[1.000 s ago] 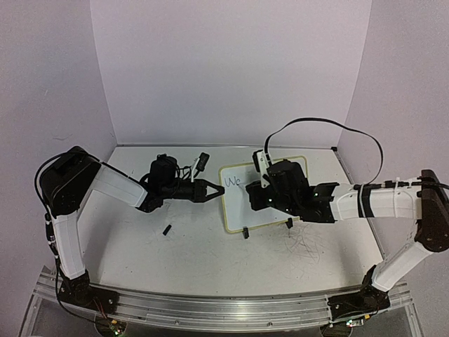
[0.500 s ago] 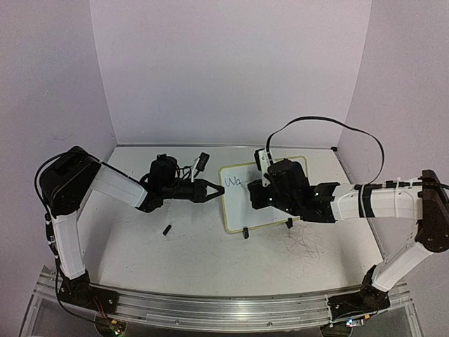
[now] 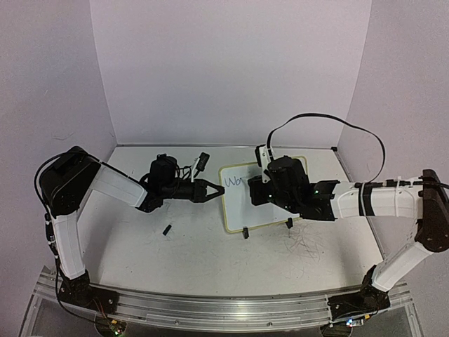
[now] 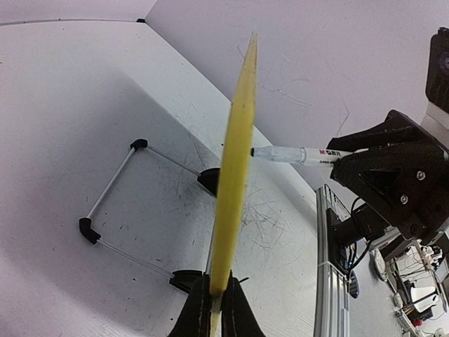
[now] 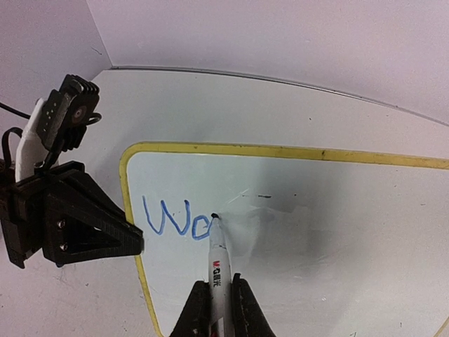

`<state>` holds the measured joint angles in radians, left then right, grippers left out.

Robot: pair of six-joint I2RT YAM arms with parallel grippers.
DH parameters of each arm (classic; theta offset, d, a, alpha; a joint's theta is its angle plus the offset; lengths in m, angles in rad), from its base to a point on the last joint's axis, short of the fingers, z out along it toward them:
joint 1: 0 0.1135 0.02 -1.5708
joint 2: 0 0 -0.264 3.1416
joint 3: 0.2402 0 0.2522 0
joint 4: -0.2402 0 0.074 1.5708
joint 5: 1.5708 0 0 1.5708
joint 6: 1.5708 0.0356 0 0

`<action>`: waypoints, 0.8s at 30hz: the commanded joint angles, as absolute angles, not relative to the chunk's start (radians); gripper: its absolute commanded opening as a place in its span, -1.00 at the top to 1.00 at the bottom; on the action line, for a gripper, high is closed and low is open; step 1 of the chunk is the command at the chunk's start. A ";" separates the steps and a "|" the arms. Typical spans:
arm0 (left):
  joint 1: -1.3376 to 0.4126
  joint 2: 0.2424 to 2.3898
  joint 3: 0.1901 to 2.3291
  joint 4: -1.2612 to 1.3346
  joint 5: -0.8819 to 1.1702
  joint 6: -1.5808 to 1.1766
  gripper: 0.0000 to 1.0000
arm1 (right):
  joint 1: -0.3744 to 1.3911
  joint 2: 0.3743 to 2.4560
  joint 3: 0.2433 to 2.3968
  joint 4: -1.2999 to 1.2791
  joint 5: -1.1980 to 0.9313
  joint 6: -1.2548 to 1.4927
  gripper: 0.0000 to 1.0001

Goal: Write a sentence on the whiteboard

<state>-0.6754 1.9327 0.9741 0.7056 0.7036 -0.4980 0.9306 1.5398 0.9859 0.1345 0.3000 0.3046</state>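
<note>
Left of the whiteboard (image 3: 238, 210), left hand (image 3: 216, 191) clamped on its edge, right hand (image 5: 215, 305) gripping a marker (image 5: 217, 261), tip on the sentence (image 5: 175, 219)

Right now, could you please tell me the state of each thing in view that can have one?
whiteboard, propped on its wire stand, mostly blank.
sentence, barely begun: a "W" and one more blue letter.
marker, uncapped, tip touching the board.
left tool, shut on the whiteboard's edge.
right tool, shut on the marker.
</note>
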 commanded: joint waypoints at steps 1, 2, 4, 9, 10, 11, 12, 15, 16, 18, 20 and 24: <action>-0.685 1.894 0.989 0.669 0.716 -0.508 1.00 | 0.926 1.536 0.990 0.148 0.312 0.307 1.00; -0.685 1.894 0.989 0.669 0.716 -0.508 1.00 | 0.926 1.532 0.985 0.147 0.309 0.308 1.00; -0.686 1.894 0.990 0.669 0.716 -0.508 1.00 | 0.925 1.526 0.975 0.143 0.301 0.311 1.00; -0.686 1.894 0.992 0.668 0.716 -0.508 1.00 | 0.926 1.522 0.953 0.137 0.284 0.313 1.00; -0.686 1.894 0.992 0.668 0.716 -0.508 1.00 | 0.926 1.523 0.949 0.136 0.282 0.314 1.00; -0.686 1.894 0.992 0.668 0.716 -0.508 1.00 | 0.927 1.522 0.945 0.134 0.281 0.316 1.00; -0.686 1.893 0.992 0.667 0.716 -0.508 1.00 | 0.926 1.519 0.940 0.134 0.280 0.317 1.00; -0.686 1.891 0.989 0.667 0.715 -0.508 1.00 | 0.926 1.510 0.929 0.132 0.284 0.319 1.00; -0.686 1.891 0.989 0.666 0.715 -0.508 1.00 | 0.926 1.507 0.927 0.131 0.286 0.320 1.00; -0.686 1.892 0.989 0.667 0.715 -0.508 1.00 | 0.926 1.503 0.924 0.129 0.290 0.322 1.00; -0.686 1.892 0.989 0.665 0.715 -0.508 1.00 | 0.926 1.497 0.921 0.127 0.300 0.325 1.00; -0.686 1.891 0.989 0.665 0.714 -0.506 1.00 | 0.926 1.481 0.924 0.127 0.316 0.321 1.00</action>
<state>-0.6758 1.9312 0.9741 0.6981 0.7006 -0.4973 0.9310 1.5204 0.9285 0.1354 0.2736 0.3158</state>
